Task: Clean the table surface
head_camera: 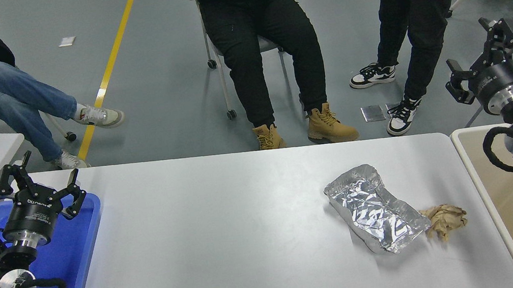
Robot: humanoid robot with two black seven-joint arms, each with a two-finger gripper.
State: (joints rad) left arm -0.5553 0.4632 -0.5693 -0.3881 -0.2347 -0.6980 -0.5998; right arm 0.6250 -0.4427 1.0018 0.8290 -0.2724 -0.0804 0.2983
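Note:
The white table surface (229, 237) carries a crumpled silver foil bag (376, 208) at the right, with a wad of brown paper (445, 221) touching its near right corner. My right gripper (483, 59) hangs open and empty above the table's far right corner, well behind and to the right of the foil bag, over the rim of the beige bin. My left gripper (36, 180) stays parked at the lower left over the blue tray, fingers spread open with nothing in them.
A blue tray (79, 266) lies at the table's left end and a beige bin (496, 192) stands along its right edge. One person sits on a chair (267, 38) across the table, another stands at the far right, a third sits far left.

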